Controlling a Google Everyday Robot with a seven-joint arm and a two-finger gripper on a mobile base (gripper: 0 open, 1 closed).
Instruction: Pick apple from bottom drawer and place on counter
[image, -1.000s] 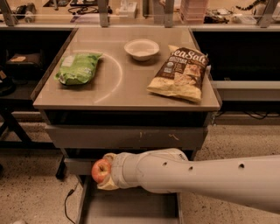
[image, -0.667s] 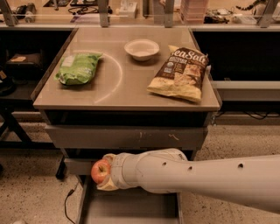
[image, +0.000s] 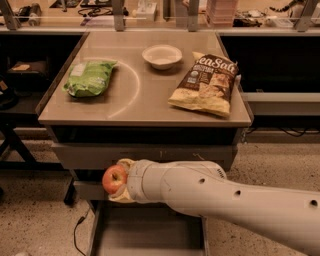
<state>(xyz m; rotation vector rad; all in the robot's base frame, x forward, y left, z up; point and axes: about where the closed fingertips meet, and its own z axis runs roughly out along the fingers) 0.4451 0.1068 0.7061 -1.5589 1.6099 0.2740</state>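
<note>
In the camera view, the white arm's gripper is closed around the small round red apple, held above the open grey metal bottom drawer. Picking looks done; placing it on the tan glossy counter remains.

Speckled floor spreads below me, with a black cable lying on it. Dark shelving stands at the left, and a cluttered bench runs along the back. The light is warm and dim. My gripper hangs low at the left, clasping the apple.
</note>
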